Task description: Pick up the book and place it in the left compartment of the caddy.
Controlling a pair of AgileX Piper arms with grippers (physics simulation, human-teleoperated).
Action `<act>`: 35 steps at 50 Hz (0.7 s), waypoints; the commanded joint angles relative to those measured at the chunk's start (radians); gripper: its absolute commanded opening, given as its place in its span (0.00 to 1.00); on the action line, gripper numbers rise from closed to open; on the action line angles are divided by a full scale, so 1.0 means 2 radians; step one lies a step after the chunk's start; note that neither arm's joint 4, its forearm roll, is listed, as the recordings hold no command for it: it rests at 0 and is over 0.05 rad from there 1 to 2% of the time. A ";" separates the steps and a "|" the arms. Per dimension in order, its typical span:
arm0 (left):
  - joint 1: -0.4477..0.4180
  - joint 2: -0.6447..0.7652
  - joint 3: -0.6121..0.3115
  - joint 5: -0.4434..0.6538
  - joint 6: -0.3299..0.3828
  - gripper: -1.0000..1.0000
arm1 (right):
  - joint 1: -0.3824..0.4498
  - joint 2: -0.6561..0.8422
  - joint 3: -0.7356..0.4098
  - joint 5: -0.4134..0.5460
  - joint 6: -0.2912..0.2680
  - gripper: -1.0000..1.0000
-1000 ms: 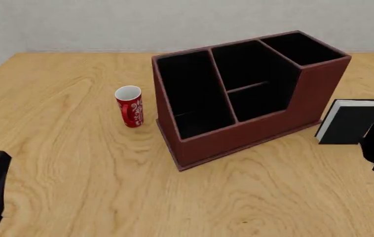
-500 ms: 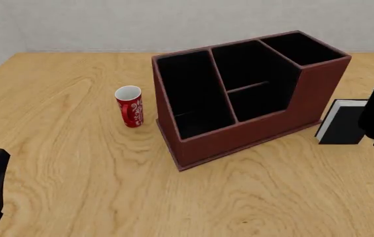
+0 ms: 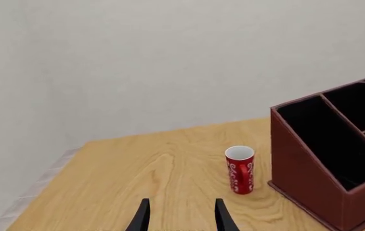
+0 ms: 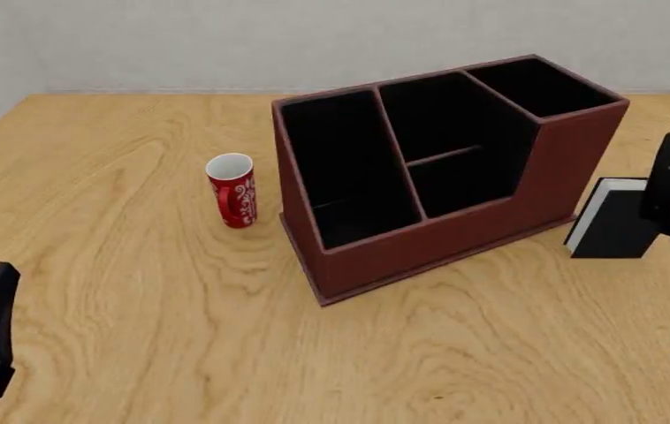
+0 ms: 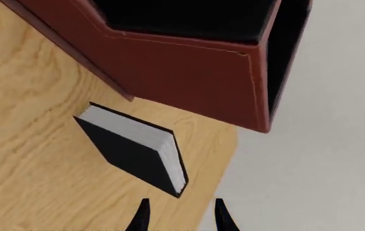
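The caddy is showing dark red-brown walls with pale stitching along the edges and a black lining, the left compartment included. The book is wearing a plain black cover with white page edges. The mug is displaying red with white swirls and a white inside. The bench is showing light wood grain. The wall is looking pale grey.

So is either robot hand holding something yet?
No. The right gripper is open near the book, not touching it. The left gripper is open and holds nothing.
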 commanded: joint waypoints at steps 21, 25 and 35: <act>0.023 0.010 0.009 -0.020 -0.003 1.00 | -0.031 0.060 -0.035 0.001 -0.076 1.00; 0.024 0.009 0.006 -0.017 -0.004 1.00 | -0.032 0.065 -0.043 0.002 -0.080 1.00; 0.030 0.009 0.006 -0.015 -0.007 1.00 | -0.030 0.089 -0.064 0.000 -0.086 1.00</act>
